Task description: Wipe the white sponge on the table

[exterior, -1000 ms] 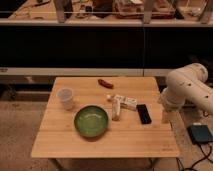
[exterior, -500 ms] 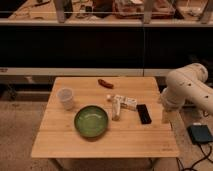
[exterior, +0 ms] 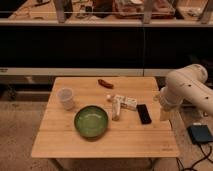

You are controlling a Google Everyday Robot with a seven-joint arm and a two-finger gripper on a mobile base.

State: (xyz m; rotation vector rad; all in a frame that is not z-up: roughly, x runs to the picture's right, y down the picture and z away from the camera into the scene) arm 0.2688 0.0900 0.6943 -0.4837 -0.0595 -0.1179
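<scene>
The white sponge [exterior: 116, 108] is found on the counter [exterior: 105, 146], just beside the green bowl [exterior: 91, 120], on the side facing the arm. The claw [exterior: 165, 113] is seen hanging at the counter's edge, well apart from the bowl on that same side, spread wide w/ nothing held.

Relation to be reckoned w/: from the claw, the sponge lies straight across toward the bowl, w/ a flat black slab [exterior: 144, 114] between the two. The sponge's long axis is set approx. front-to-back, i.e. crosswise to that line, so its narrow width is prob. what is offered to the jaws. Only one arm is fitted, so no choice of arm is needed.

Materials & shapes:
- **Sponge:** a small cream-tinged oblong block, plain. It is judged soft & compressible.
- **Counter top:** pale planked wood, matte.
- **Bowl:** round, shallow, glossy green.
- **White packet [exterior: 127, 102]:** flatter, w/ print, laid just beyond the sponge from the bowl. Whether the two touch cannot be told.
- **Cup [exterior: 65, 98]:** translucent, stood near the bowl on the side away from the arm.
</scene>
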